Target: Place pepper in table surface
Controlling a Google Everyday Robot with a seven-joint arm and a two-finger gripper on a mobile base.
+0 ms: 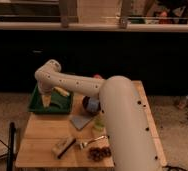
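My gripper [47, 100] hangs down from the white arm's wrist [49, 75] into the dark green tray [37, 107] at the table's back left. A slim yellowish piece [62, 91], which looks like the pepper, lies in the tray just to the right of the gripper. I cannot tell whether the gripper touches or holds anything. The light wooden table surface [42, 135] stretches in front of the tray. The bulky white arm [122, 125] hides the table's right half.
To the right of the tray lies a blue round object; in front of the tray lie a grey square pad [82, 121], a yellow-green object [99, 123], a fork [92, 142], a small tan block [62, 147] and a dark brown cluster [99, 152]. A black post [11, 142] stands left of the table.
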